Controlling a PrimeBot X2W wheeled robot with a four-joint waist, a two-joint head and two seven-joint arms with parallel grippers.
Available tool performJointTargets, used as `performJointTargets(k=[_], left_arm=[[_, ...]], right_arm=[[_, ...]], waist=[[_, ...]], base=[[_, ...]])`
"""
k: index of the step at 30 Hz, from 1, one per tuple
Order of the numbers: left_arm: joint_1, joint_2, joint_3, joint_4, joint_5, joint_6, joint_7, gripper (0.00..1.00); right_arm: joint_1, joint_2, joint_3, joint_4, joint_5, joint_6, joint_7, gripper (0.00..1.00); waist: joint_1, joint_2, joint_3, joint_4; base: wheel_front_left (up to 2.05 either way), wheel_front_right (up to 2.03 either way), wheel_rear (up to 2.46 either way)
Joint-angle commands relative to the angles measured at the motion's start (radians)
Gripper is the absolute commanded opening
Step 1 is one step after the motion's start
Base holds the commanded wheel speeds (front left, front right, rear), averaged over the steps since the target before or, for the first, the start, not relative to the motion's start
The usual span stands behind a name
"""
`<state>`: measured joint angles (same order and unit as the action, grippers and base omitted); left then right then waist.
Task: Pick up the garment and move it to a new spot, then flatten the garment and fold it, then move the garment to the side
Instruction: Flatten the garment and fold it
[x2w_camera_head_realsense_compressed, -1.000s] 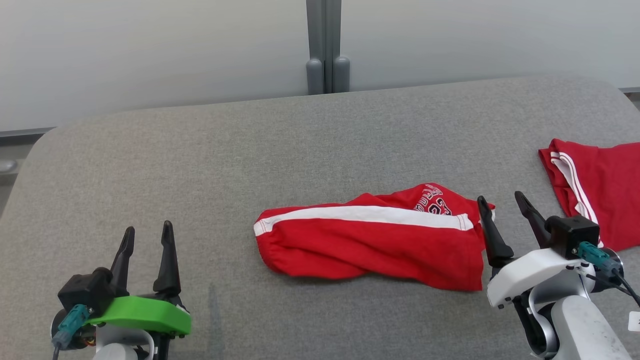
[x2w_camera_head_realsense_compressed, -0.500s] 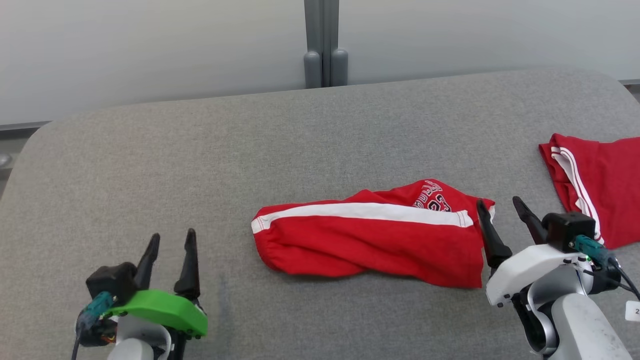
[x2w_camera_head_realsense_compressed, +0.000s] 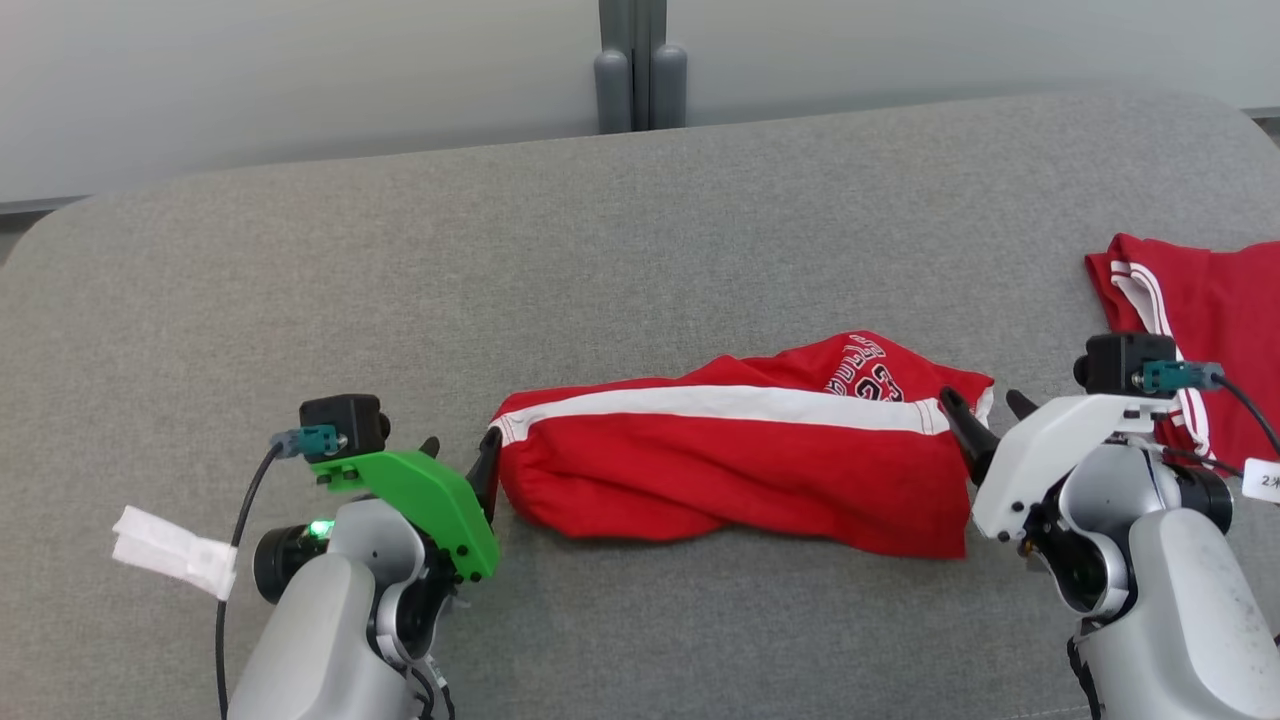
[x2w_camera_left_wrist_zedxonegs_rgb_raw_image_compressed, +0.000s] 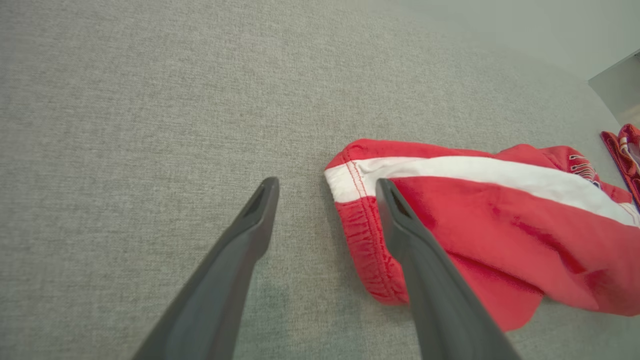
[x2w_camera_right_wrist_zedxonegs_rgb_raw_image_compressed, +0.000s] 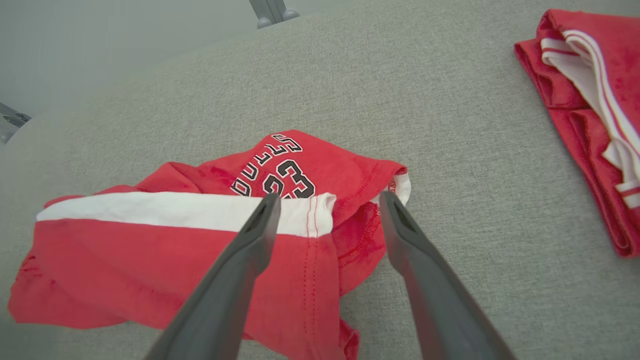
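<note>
Two open grippers bracket the red garment (x2w_camera_head_realsense_compressed: 730, 455), one at each end.
The garment lies rumpled and half-rolled mid-table (x2w_camera_head_realsense_compressed: 640, 230), white stripe along the top, printed lettering bunched at its right end. The left gripper (x2w_camera_head_realsense_compressed: 460, 450), fingers spread, straddles the stitched left hem; the right gripper (x2w_camera_head_realsense_compressed: 982, 405), fingers also apart, sits over the right hem corner. Nothing is pinched yet. By my read, this is the reach for a two-handed lift, so flattening, folding and the shift aside all remain. A second red garment (x2w_camera_head_realsense_compressed: 1210, 330) rests at the far right edge, well apart.
</note>
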<state>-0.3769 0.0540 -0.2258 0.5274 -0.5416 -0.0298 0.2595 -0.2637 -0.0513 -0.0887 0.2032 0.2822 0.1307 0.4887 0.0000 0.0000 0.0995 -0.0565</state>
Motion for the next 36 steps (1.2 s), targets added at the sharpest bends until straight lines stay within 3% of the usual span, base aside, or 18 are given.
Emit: performJointTargets(k=[1,10,21,22,23,24,36], left_arm=[[-0.023,0.001,-0.01,0.014,-0.002,0.012,0.013,1.0],[-0.083,-0.001,-0.073,0.078,-0.024,0.044,0.022,1.0],[-0.131,-0.001,-0.115,0.131,-0.073,0.058,0.012,1.0],[-0.133,-0.001,-0.117,0.136,-0.078,0.059,0.01,0.72],[-0.136,-0.001,-0.118,0.138,-0.081,0.063,0.007,0.25],[-0.138,-0.001,-0.12,0.141,-0.082,0.064,0.006,0.0],[-0.151,-0.001,-0.145,0.157,-0.096,0.046,-0.002,0.0]], right_arm=[[-0.024,0.0,-0.003,0.003,0.008,0.0,0.009,1.0],[-0.058,0.0,0.039,0.071,0.087,0.0,0.021,1.0],[-0.116,0.0,0.088,0.097,0.076,0.0,0.085,1.0],[-0.119,0.0,0.092,0.098,0.084,0.0,0.101,1.0],[-0.121,-0.001,0.091,0.101,0.09,0.0,0.114,1.0],[-0.124,-0.001,0.094,0.104,0.098,0.0,0.131,1.0],[-0.187,0.0,0.081,0.165,0.142,0.0,0.205,1.0]], waist=[[0.0,0.0,0.02,-0.007],[0.0,0.0,0.061,-0.018],[0.0,0.0,0.063,-0.034],[0.0,0.0,0.062,-0.035],[0.0,0.0,0.062,-0.035],[0.0,0.0,0.062,-0.036],[0.0,0.0,0.083,-0.027]], base=[[0.0,0.0,0.0],[0.0,0.0,0.0],[0.0,0.0,0.0],[0.0,0.0,0.0],[0.0,0.0,0.0],[0.0,0.0,0.0],[0.0,0.0,0.0]])
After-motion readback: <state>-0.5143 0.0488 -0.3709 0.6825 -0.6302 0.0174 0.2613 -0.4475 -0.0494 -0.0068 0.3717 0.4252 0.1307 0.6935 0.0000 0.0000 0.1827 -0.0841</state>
